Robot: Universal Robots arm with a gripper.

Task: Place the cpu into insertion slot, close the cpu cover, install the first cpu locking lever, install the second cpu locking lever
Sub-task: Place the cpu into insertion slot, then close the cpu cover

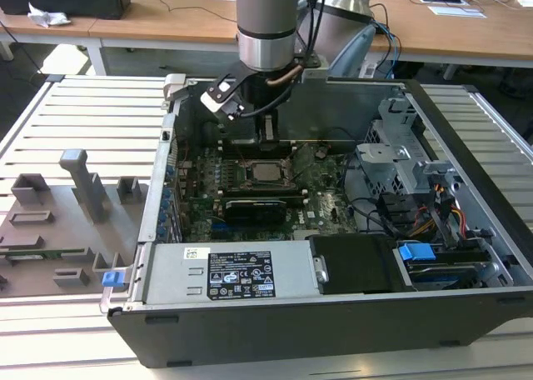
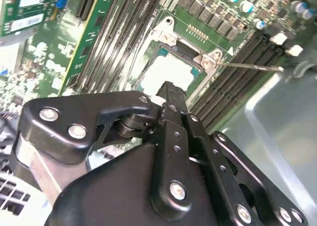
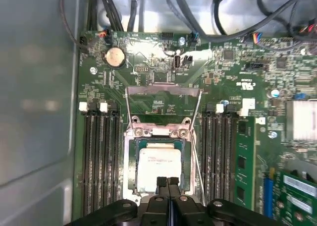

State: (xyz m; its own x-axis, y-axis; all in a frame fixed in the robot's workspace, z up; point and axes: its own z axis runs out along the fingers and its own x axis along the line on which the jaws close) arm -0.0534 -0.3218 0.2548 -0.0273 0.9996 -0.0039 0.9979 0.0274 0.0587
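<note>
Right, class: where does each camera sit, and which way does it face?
Exterior view: off the arm, raised outside the open black-and-grey computer case, looking down into it; the arm and black gripper show.
First wrist view: on the arm, facing straight down onto the green circuit board; shut gripper fingertips show.
Second wrist view: on the arm, slanting past the gripper's body.
Shared: silver-topped square cpu in the insertion slot.

Pt of cpu (image 3: pixel 157 167) & insertion slot (image 3: pixel 130 161) behind tool (image 3: pixel 167 181).
</note>
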